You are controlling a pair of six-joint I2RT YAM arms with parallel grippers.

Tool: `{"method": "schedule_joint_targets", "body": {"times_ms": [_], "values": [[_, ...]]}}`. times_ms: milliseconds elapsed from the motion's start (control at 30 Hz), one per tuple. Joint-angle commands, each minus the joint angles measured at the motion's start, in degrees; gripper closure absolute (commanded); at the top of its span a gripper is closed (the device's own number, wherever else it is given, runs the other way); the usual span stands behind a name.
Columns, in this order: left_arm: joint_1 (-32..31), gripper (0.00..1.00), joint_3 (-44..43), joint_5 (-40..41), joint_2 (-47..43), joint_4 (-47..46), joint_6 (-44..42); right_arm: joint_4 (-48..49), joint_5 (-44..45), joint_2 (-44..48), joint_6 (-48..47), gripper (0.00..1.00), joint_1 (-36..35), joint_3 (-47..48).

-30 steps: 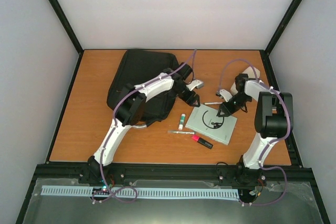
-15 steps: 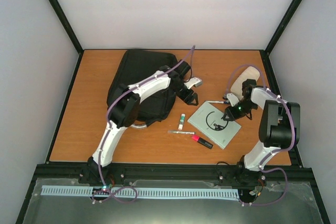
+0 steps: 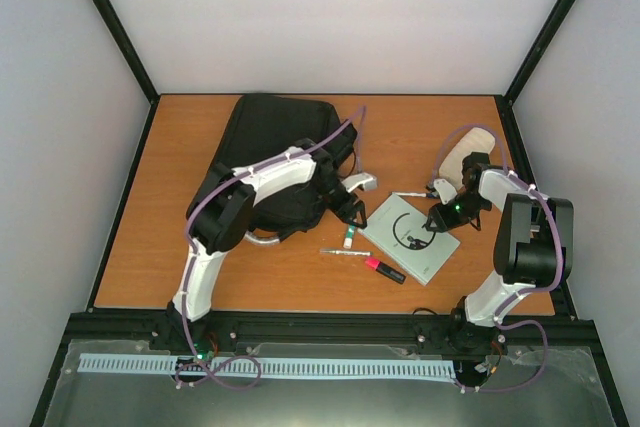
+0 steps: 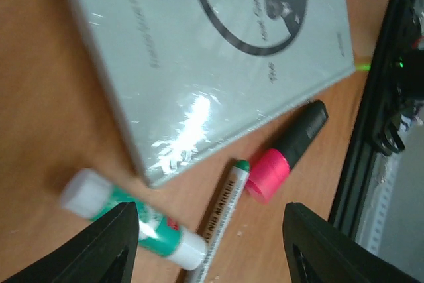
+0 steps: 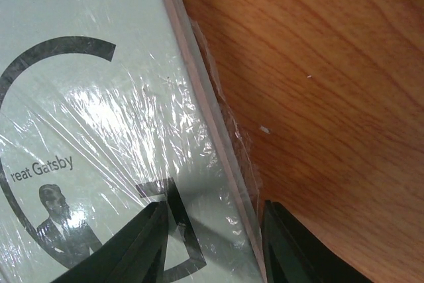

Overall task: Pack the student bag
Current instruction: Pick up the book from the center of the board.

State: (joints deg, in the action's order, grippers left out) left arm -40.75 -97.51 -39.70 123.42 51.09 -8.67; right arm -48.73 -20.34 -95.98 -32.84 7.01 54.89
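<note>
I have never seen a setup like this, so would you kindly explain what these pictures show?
These are two robot arms bolted at the near edge of a wooden table, each ending in a two-finger gripper. The wide picture comes from a fixed camera above and behind them; the close-ups come from wrist cameras, so the dark shapes at their bottom are each arm's own fingers. On the table lie a black backpack, a wrapped book, a glue stick, a silver marker and a pink highlighter. The left gripper hangs open over the glue stick; the right gripper is open too, straddling the book's edge. Neither holds anything.
</note>
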Motion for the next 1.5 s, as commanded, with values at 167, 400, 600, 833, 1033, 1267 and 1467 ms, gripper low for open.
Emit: {"method": "schedule_joint_targets", "body": {"times_ms": [167,400,600,833,1033,1267,1467], "values": [[-5.7,0.42,2.0,-5.7,-0.5,1.7,-5.6,-2.0,6.3,-2.3,0.5,0.59,0.7,-2.5],[-6.9,0.43,2.2,-6.1,2.2,0.8,-4.2,-1.5,5.8,-2.6,0.6,0.58,0.6,-2.6],[-6.8,0.3,-1.2,-1.0,6.0,-1.4,0.2,-1.6,5.3,-3.1,1.0,0.58,0.7,-1.8],[-6.7,0.29,-9.1,2.0,11.0,-3.4,5.2,-3.6,2.5,-4.3,0.6,0.58,0.6,0.8],[-4.5,0.28,-13.4,3.7,13.7,-4.7,8.8,-5.9,-1.3,-5.6,0.5,0.58,-0.3,3.9],[-1.0,0.26,-15.6,4.4,15.2,-5.3,11.2,-7.7,-5.4,-7.5,0.7,0.58,-4.4,7.1],[1.1,0.23,-16.1,5.8,14.7,-5.6,13.7,-8.4,-9.6,-11.2,2.9,0.58,-7.1,11.4]]}}
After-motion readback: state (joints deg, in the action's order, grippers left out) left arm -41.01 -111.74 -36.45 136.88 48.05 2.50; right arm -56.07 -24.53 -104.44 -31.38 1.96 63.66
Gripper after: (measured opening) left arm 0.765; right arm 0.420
